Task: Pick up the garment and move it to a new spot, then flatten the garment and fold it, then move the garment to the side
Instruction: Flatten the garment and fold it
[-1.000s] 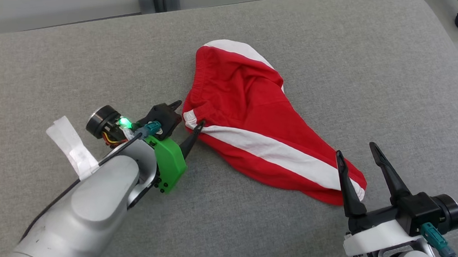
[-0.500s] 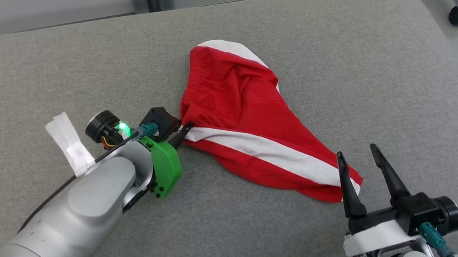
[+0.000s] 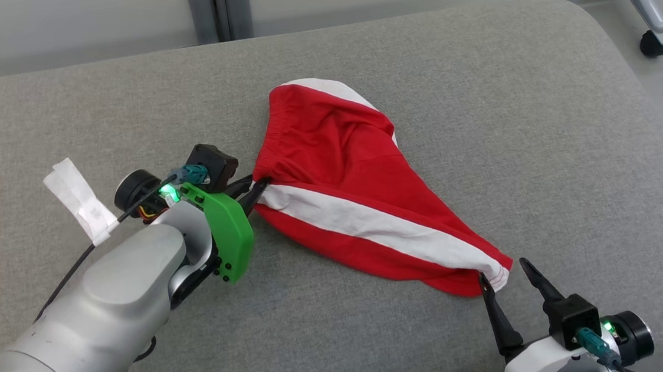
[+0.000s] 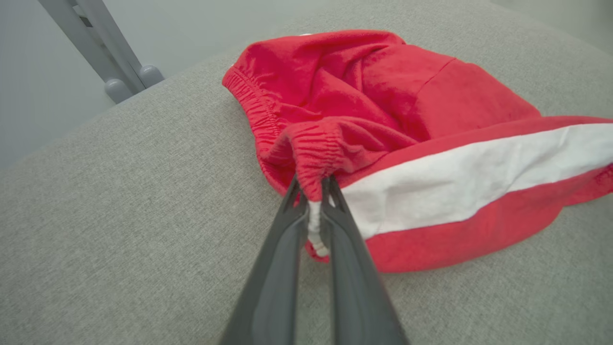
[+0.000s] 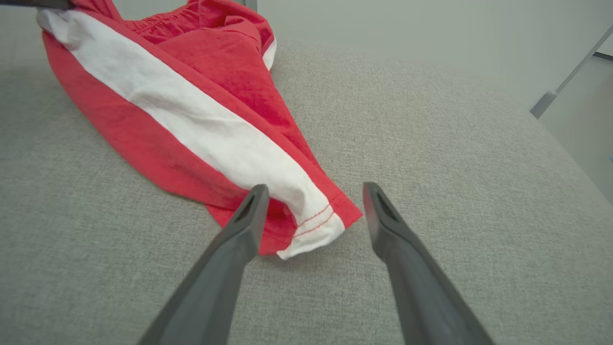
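Shorts point(image 3: 359, 206), red with a white side stripe, lie crumpled in the middle of the grey cushion point(image 3: 521, 106). The left pincer point(image 4: 312, 191) is clenched on the elastic waistband corner at their left end. The right pincer point(image 5: 314, 188) stands released at the right end, with the hem corner between its spread fingers.

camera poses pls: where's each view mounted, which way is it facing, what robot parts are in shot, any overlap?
Head view: on the head, facing forward and down at the red garment on the grey cushion; both forearms, left hand, right hand.
Left wrist view: on the left wrist, along its shut fingers pinching the waistband.
Right wrist view: on the right wrist, along its open fingers at the hem corner.
Shared: both wrist views show the garment's white stripe.
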